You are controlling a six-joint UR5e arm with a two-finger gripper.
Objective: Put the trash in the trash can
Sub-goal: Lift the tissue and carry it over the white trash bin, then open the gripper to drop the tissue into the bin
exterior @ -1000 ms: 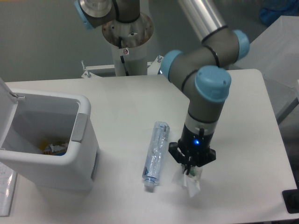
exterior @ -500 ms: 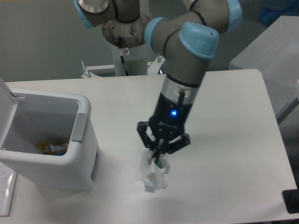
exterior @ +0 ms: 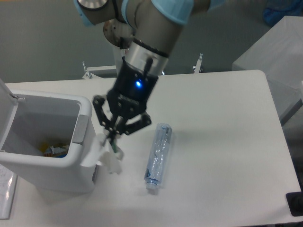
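Wrapper (exterior: 108, 156) has travelled with us from the right of the worktop (exterior: 227, 142), past the crushed bottle (exterior: 158, 157), and now dangles from closed jaws of our gripper (exterior: 112, 140) at the bin (exterior: 71, 165) right edge; dropping inside looks next, the bottle still waiting.

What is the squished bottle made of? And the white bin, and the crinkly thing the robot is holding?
The crushed bottle looks like thin clear plastic with a bluish tint: you can see through it, and it is dented. The trash can looks like smooth, hard white plastic with a slight shine. The wrapper in the gripper seems to be thin plastic film, white and crumpled; the picture is too blurry to be sure.
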